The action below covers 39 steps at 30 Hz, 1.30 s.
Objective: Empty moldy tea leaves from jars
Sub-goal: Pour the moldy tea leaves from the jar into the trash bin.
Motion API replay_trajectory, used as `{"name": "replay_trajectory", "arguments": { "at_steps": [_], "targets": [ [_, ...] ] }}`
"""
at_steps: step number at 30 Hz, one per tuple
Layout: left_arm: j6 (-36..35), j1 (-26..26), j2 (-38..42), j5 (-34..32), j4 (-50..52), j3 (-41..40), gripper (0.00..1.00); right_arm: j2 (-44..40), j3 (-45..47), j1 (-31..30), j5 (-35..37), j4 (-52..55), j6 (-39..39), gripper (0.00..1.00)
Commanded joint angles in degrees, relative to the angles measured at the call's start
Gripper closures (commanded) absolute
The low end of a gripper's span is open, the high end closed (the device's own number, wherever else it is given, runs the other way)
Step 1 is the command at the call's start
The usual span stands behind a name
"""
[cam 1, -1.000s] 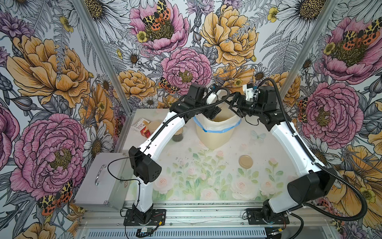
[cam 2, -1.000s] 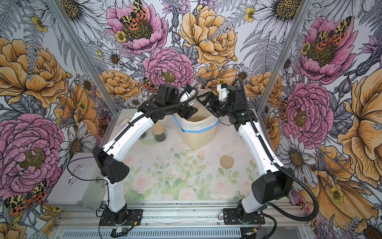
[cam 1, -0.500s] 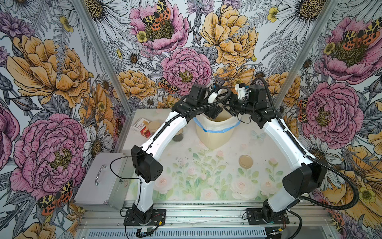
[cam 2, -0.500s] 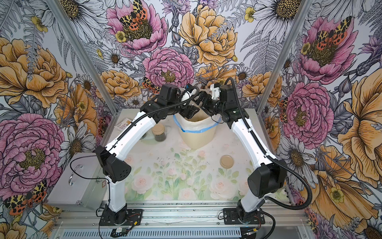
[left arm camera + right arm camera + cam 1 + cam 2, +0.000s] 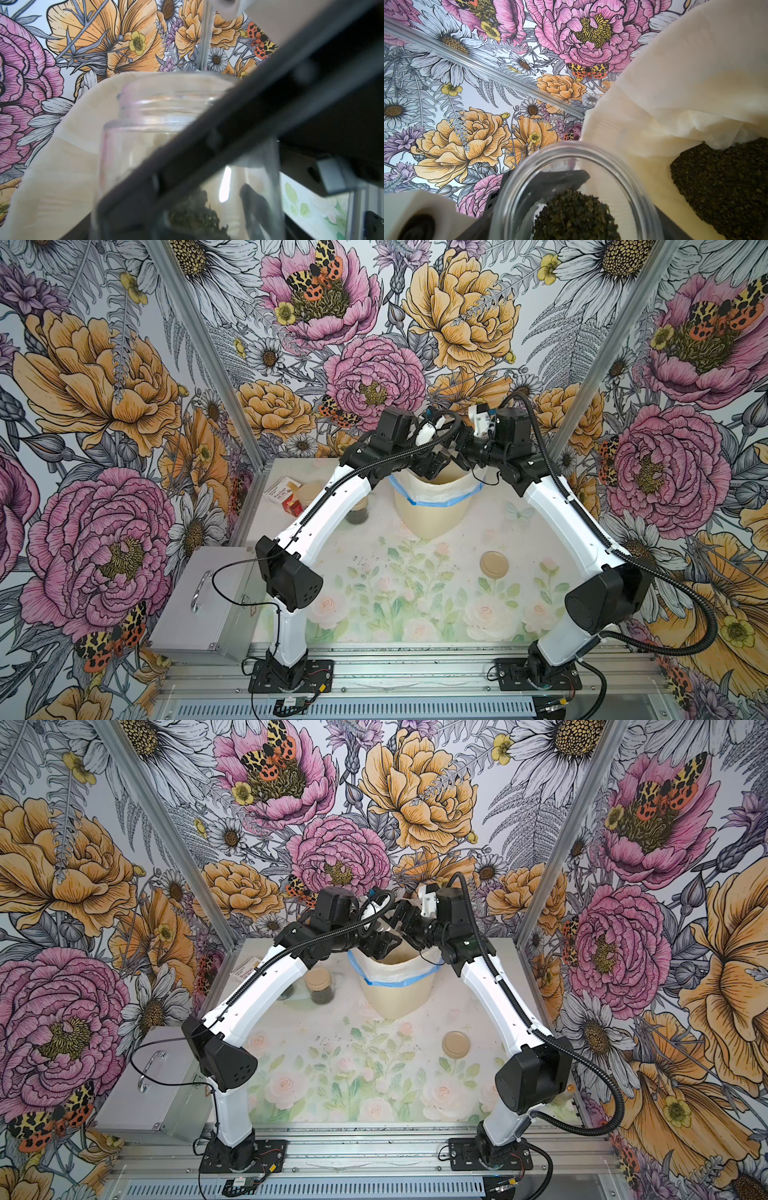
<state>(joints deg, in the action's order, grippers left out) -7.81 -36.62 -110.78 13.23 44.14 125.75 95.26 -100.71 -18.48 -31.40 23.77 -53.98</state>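
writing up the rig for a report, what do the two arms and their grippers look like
The left arm and right arm share white link shells and bulky black joint housings. Black corrugated conduit runs along each, looping wide by the right base; a thin black wire loops at the left elbow. The left gripper and right gripper are black.

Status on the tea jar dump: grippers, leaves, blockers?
Left gripper shut on open jar over bin. Right gripper at jar, grip unclear. Tea leaves inside jar; another heap in bin. No blocker seen.
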Motion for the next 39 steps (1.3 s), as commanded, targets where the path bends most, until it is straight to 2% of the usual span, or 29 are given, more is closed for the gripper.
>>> {"name": "replay_trajectory", "arguments": {
  "at_steps": [1, 4, 9, 13, 14, 18, 23, 32, 35, 39],
  "targets": [
    [1.91, -0.07, 3.75, 4.07, -2.77, -0.18, 0.56, 0.82, -2.10, -0.74, 1.18, -2.01, 1.50, 0.04],
    [1.93, -0.07, 3.91, 4.04, -2.20, -0.38, 0.56, 1.42, -2.67, -0.89, 0.38, -2.01, 1.00, 0.06],
    [2.12, 0.23, 4.14, 3.70, -2.13, -1.04, 0.55, 1.53, -2.83, -1.14, -0.59, -1.99, 0.91, 0.21],
    [1.93, 0.63, 3.51, 2.91, -2.25, -0.80, 0.48, 0.98, -3.09, -1.20, -0.63, -2.09, -0.82, 0.26],
    [1.82, 0.67, 3.17, 2.70, -2.23, -0.52, 0.46, 1.00, -3.46, -1.17, -0.87, -2.12, -1.52, 0.27],
    [0.08, 0.65, 2.15, 1.85, -2.22, 0.26, 0.22, 1.65, -5.15, -1.09, -1.32, -2.17, -4.59, 0.29],
    [-1.60, 0.84, 1.87, 0.44, -2.28, 0.63, 0.01, 2.04, -5.73, -0.75, -1.72, -2.23, -7.51, 0.30],
    [-3.33, 2.23, 4.76, 0.47, -3.73, -3.71, 0.01, 2.29, -6.90, 0.80, -2.45, -2.42, -10.94, 0.30],
    [-2.92, 2.52, 6.00, 0.44, -7.94, -8.12, 0.01, 2.64, -6.67, 1.97, -4.36, -4.10, -13.51, 0.29],
    [-2.34, 2.51, 11.56, 0.53, -18.16, -16.84, 0.01, 2.75, -6.18, 2.71, -5.98, -5.86, -15.89, 0.29]
  ]
}}
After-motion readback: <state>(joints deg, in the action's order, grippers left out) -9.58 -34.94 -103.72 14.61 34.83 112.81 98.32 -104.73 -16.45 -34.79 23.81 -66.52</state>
